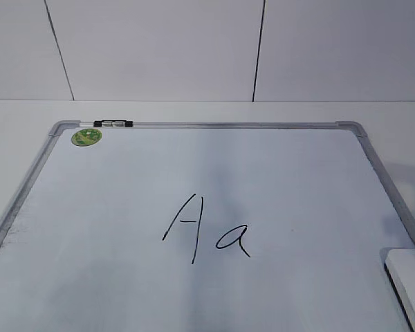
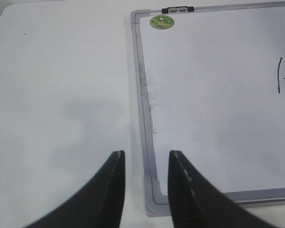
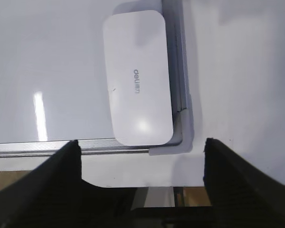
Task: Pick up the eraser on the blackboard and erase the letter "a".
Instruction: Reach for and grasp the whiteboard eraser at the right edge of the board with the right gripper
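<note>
The blackboard (image 1: 111,207) is a white board with a silver-grey frame, flat on the table. A capital "A" (image 1: 187,225) and the lowercase letter "a" (image 1: 234,238) are written in black near its middle. The white eraser (image 1: 409,273) lies in the board's near right corner; it also shows in the right wrist view (image 3: 137,76) against the frame. My right gripper (image 3: 141,147) is open, above the table edge just short of the eraser. My left gripper (image 2: 146,159) is open, hovering over the board's near left corner (image 2: 154,194). Neither gripper shows in the exterior view.
A round green sticker (image 1: 86,136) and a small black-and-clear marker clip (image 1: 113,124) sit at the board's far left corner. A white wall stands behind the table. Bare white table (image 2: 57,95) lies left of the board. The table's front edge (image 3: 180,186) is under the right gripper.
</note>
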Tool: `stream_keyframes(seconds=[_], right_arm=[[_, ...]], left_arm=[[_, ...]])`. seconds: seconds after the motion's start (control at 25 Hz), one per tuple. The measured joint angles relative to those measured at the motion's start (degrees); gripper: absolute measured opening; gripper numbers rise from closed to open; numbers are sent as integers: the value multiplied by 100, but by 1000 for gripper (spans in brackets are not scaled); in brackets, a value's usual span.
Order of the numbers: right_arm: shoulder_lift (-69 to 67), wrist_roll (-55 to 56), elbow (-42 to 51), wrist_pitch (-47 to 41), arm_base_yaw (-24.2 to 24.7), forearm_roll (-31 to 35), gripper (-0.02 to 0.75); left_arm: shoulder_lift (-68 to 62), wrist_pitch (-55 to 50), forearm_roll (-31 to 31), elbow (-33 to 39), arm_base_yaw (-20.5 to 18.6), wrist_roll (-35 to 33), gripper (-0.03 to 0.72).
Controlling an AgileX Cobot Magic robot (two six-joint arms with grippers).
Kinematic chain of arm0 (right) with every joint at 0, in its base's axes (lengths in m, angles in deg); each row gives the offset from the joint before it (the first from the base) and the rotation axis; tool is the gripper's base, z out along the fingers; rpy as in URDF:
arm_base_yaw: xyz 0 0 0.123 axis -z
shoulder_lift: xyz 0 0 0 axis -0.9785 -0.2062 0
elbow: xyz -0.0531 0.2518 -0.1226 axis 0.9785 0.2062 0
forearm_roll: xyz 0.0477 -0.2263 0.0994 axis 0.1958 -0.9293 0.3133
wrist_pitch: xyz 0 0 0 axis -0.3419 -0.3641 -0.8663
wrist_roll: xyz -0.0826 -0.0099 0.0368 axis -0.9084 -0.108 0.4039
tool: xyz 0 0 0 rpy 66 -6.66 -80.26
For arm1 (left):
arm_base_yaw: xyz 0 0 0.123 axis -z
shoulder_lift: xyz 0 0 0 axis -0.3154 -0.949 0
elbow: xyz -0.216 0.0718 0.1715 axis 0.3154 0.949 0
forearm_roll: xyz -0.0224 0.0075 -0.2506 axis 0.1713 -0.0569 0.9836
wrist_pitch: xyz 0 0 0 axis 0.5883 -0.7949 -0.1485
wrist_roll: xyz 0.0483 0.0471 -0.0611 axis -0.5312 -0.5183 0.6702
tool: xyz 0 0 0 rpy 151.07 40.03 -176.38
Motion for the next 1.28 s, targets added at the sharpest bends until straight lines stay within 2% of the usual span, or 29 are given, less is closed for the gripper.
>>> stream_keyframes(seconds=[0.44,0.8,1.16,1.28], right_arm=[[-1200,-421,-264,-76,-251,111,613],[-1943,-486,-274,268,-261,89,613],[-2276,-500,-292,530,-261,91,611],[-2285,-500,-292,530,-261,139,582]], left_arm=[[0,8,0,0,0,0,235],[0,8,0,0,0,0,235],[0,8,0,0,0,0,235],[0,8,0,0,0,0,235]])
